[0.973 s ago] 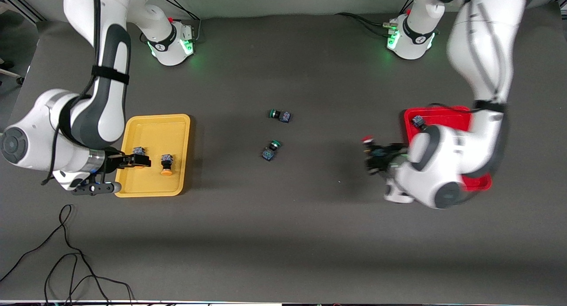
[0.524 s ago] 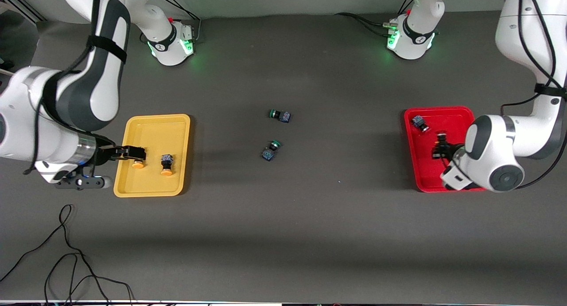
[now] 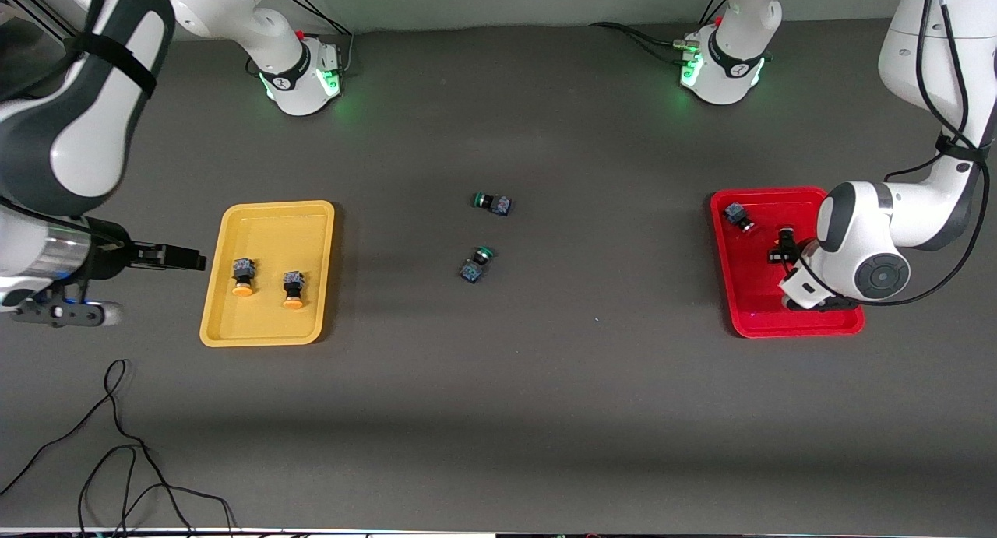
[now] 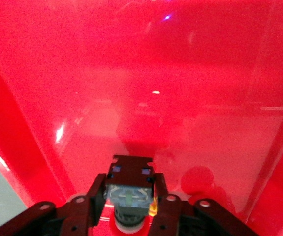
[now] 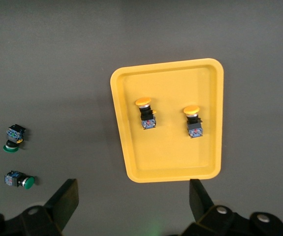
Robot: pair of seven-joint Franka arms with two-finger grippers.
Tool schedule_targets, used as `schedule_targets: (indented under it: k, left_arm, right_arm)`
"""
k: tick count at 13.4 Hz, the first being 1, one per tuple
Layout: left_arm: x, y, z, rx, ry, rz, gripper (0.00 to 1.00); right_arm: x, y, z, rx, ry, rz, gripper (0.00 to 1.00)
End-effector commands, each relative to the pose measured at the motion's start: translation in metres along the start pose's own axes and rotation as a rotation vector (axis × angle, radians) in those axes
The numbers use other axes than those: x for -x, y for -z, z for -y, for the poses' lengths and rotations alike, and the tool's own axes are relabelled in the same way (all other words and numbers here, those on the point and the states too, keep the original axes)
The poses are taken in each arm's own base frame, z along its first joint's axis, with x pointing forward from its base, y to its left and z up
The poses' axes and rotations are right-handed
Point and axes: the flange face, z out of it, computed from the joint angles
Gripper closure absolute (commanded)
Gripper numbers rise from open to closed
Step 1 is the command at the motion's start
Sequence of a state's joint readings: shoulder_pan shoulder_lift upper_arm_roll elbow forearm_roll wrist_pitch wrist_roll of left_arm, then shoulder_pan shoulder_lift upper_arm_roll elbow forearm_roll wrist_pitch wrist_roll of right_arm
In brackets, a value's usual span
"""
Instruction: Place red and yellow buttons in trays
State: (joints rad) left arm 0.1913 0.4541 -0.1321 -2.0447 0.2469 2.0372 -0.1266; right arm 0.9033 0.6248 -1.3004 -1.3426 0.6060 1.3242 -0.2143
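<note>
The red tray point(image 3: 749, 300) lies at the left arm's end of the table. One red button point(image 3: 737, 215) lies in its corner nearest the robots. My left gripper point(image 3: 782, 247) hangs low over this tray, letting go of the other red button point(image 4: 131, 172), cap toward the wrist; the left wrist view shows the tray floor point(image 4: 180, 73) all round. The yellow tray point(image 3: 269, 230) holds two yellow buttons point(image 3: 244, 276) point(image 3: 293, 287), side by side. My right gripper point(image 3: 168, 256) is open and empty, just off the yellow tray toward the right arm's end. The right wrist view shows that tray point(image 5: 171, 157) and both buttons point(image 5: 144, 112) point(image 5: 193, 119).
Two green-capped switches point(image 3: 492, 202) point(image 3: 477, 263) lie on the dark table mid-way between the trays; they also show in the right wrist view point(image 5: 14, 137) point(image 5: 19, 180). A black cable point(image 3: 117, 444) lies near the front corner at the right arm's end.
My left gripper carried the red button from over the bare table to over the red tray. My right gripper let go of a yellow button in the yellow tray and drew back off it.
</note>
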Motion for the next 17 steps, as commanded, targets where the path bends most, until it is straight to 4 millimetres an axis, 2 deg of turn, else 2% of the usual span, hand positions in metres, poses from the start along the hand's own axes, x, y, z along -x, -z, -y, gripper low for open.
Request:
schedule_targets:
  k: [1,6,8,10,12,13,15,17]
  left_arm:
    - [0.029,0.05,0.005,-0.032,-0.004,-0.045,0.0]
    - [0.089,0.16,0.019,-0.067,0.042,-0.184,0.0]
    - [0.119,0.2,0.019,-0.079,0.042,-0.227,0.0]
    - [0.149,0.239,0.025,-0.009,0.019,-0.265,0.0]
    - [0.17,0.28,0.029,0.028,-0.007,-0.283,0.0]
    - [0.177,0.301,0.026,0.028,-0.013,-0.293,0.0]
    - [0.192,0.326,0.023,0.067,-0.019,-0.306,0.0]
    - [0.209,0.341,0.02,0.082,-0.026,-0.344,0.0]
  right_arm:
    - [-0.001,0.024,0.009,0.008,0.0,0.0,0.0]
    - [-0.016,0.034,0.006,0.009,0.054,0.011,0.0]
    - [-0.018,0.018,0.021,0.016,0.043,0.043,0.0]
    - [-0.021,-0.001,0.017,-0.009,0.034,0.049,0.0]
    - [-0.016,-0.005,0.027,0.005,0.057,0.029,0.0]
    - [-0.016,-0.006,0.023,0.011,0.053,0.019,0.0]
    - [-0.019,-0.01,0.026,0.006,0.059,0.005,0.0]
    - [-0.008,-0.02,0.023,-0.024,0.085,-0.037,0.0]
